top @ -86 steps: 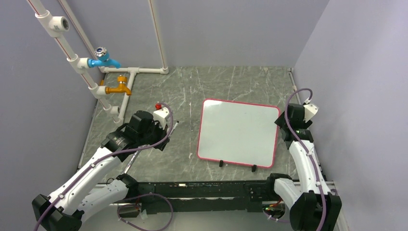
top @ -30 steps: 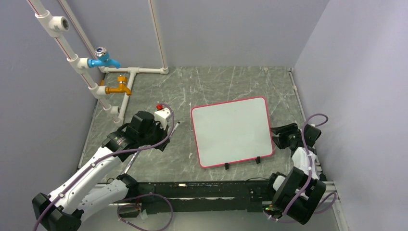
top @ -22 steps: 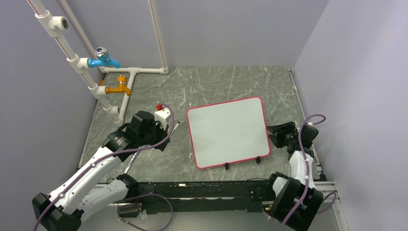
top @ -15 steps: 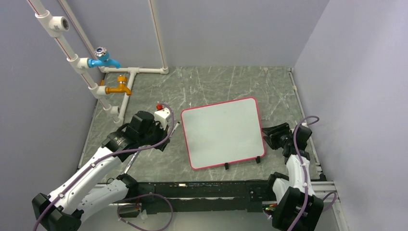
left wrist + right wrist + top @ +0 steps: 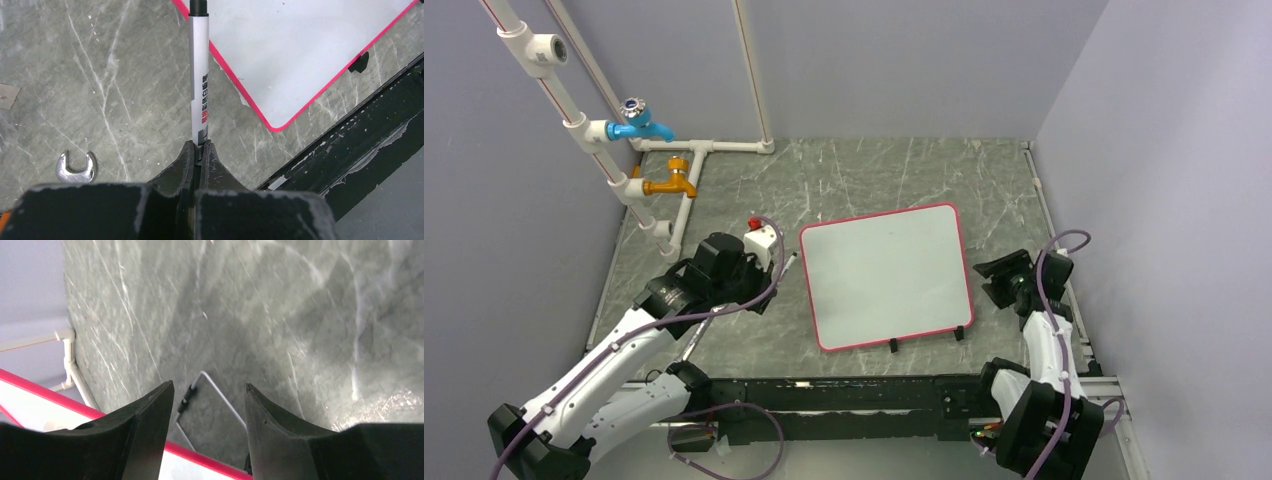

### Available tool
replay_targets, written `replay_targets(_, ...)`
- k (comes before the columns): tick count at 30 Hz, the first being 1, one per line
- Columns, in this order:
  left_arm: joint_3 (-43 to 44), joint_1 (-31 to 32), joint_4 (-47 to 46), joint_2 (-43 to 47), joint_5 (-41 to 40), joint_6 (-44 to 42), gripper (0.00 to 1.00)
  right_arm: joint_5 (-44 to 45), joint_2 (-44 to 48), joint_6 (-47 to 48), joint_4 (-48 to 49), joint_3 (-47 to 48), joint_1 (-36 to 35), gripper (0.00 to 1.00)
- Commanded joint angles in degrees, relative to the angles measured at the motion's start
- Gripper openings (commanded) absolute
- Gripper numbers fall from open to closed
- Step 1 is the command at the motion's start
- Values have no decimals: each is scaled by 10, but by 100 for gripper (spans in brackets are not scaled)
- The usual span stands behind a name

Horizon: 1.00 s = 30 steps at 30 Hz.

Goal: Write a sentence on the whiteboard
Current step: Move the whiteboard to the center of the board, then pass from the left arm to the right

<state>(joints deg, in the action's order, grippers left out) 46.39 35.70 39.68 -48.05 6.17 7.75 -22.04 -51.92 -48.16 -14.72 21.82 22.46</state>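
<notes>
Shoved leftward since earlier, the whiteboard (image 5: 884,275) now sits tilted on its stand mid-table beside the marker (image 5: 200,75) my left gripper (image 5: 200,152) clamps for writing, while my right gripper (image 5: 992,278) waits alongside, jaws apart.

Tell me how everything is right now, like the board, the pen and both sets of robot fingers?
whiteboard: propped at a slant on its stand, blank, nothing written yet.
marker: gripped by its end, pointing toward the whiteboard's edge; cannot tell if capped.
left fingers: shut on the marker.
right fingers: open, empty, beside the whiteboard.
wrench: lying loose on the table.
</notes>
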Motion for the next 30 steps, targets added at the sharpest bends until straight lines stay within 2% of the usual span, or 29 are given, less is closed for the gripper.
replay_targets(1,0,4,-23,18,2,-3,0,67,9,41,-22,72,3,58)
replay_targets(6,6,6,-36,29,48,-21,0,121,36,89,-70,145,3,73)
replay_targets(10,24,10,-44,28,69,-31,0,114,56,112,-94,183,-2,80)
replay_targets(11,32,14,-46,23,73,-32,0,90,64,112,-83,180,-4,80)
replay_targets(14,63,33,-51,0,81,-40,0,-56,81,115,19,159,-25,84)
replay_targets(19,130,79,-37,-54,62,-70,0,-95,31,170,-31,265,-154,90)
replay_targets(24,204,103,-19,-113,84,-126,0,-221,3,140,-10,319,-204,97)
replay_targets(27,232,109,-18,-132,113,-150,0,-288,12,100,60,309,-242,97)
replay_targets(30,255,115,-18,-149,138,-171,0,-309,13,58,123,302,-295,97)
